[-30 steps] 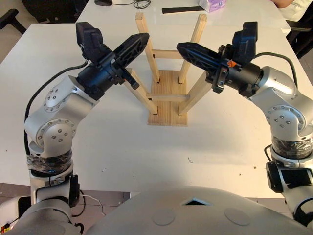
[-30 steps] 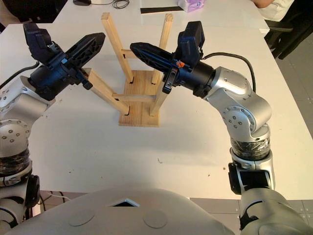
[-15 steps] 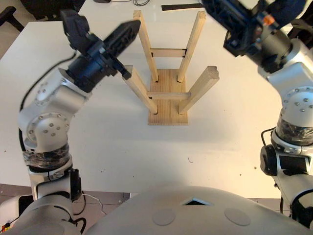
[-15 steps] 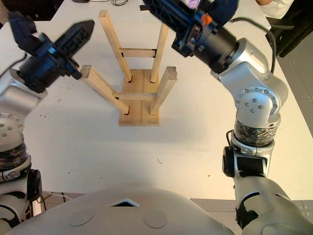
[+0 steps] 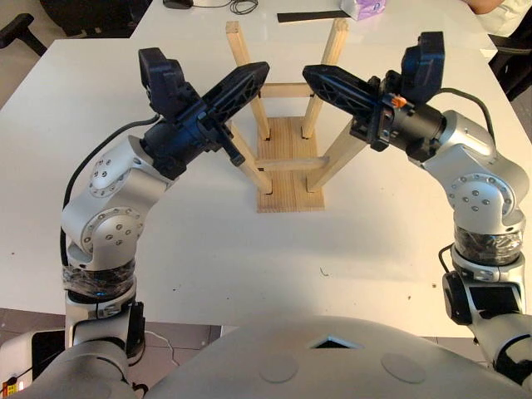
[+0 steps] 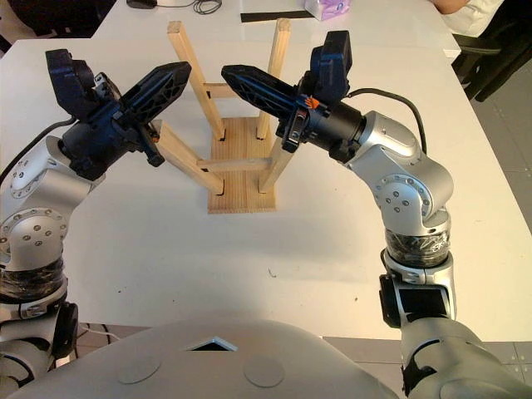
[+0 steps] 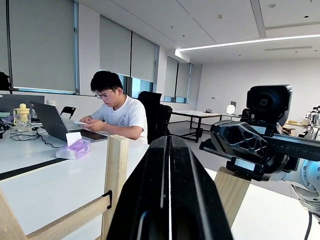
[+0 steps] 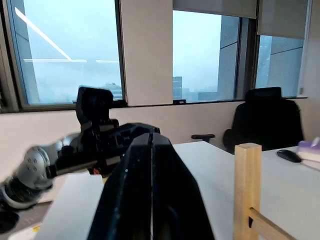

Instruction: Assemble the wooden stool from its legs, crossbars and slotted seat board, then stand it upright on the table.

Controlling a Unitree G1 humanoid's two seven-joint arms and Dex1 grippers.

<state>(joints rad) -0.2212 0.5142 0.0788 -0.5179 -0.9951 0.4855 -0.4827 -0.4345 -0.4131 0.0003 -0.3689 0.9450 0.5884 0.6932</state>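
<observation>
The wooden stool stands upside down on the white table (image 5: 208,241), its slotted seat board (image 5: 289,193) flat on the surface and its legs (image 5: 247,71) pointing up. Crossbars (image 5: 287,165) join the legs. My left gripper (image 5: 259,71) is shut and holds nothing, hovering above the stool's left side. My right gripper (image 5: 309,73) is shut and holds nothing too, above the right side, its tip pointing at the left one with a small gap between them. The left wrist view has a leg (image 7: 116,180) beside my left gripper (image 7: 169,200). The right wrist view has a leg (image 8: 246,190).
A purple tissue pack (image 5: 366,7) and a black strip (image 5: 307,16) lie at the table's far edge, with cables (image 5: 241,7) further left. Bare table lies in front of the stool and on both sides.
Half a second ago the right arm was swung up and away and the left arm was drawn back. Both have come back over the stool, tips facing. The stool has shifted slightly to the right.
</observation>
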